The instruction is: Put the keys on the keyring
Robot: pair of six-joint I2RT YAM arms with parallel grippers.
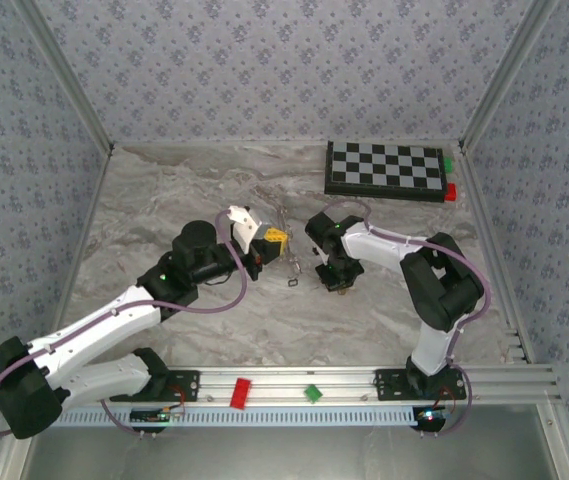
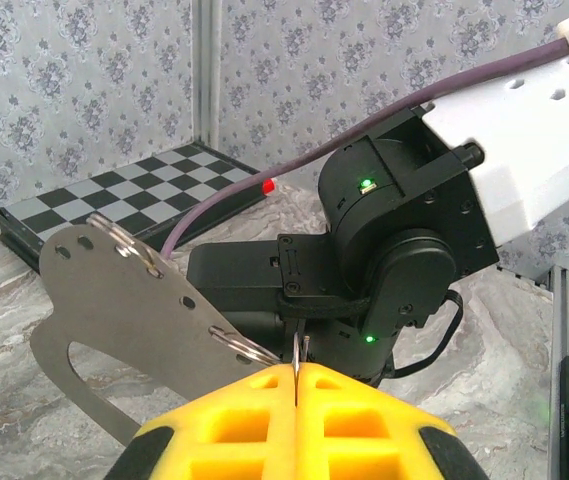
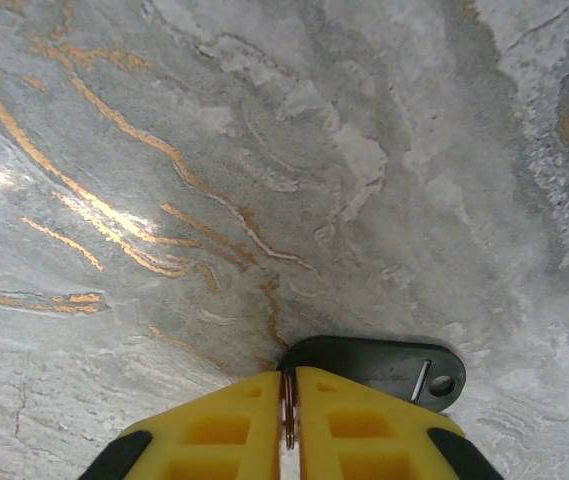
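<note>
**Two clenched grasps near mid-frame**

Low in the right wrist view, the right gripper (image 3: 289, 425) pinched one end of a black key (image 3: 374, 365) lying on the bench (image 3: 264, 150). Beyond, left of centre in the top view, the left gripper (image 1: 278, 240) gripped the keyring (image 2: 124, 295) (a holed grey plate).

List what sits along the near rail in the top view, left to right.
Left arm's base → red block → green block → right arm's base.
</note>
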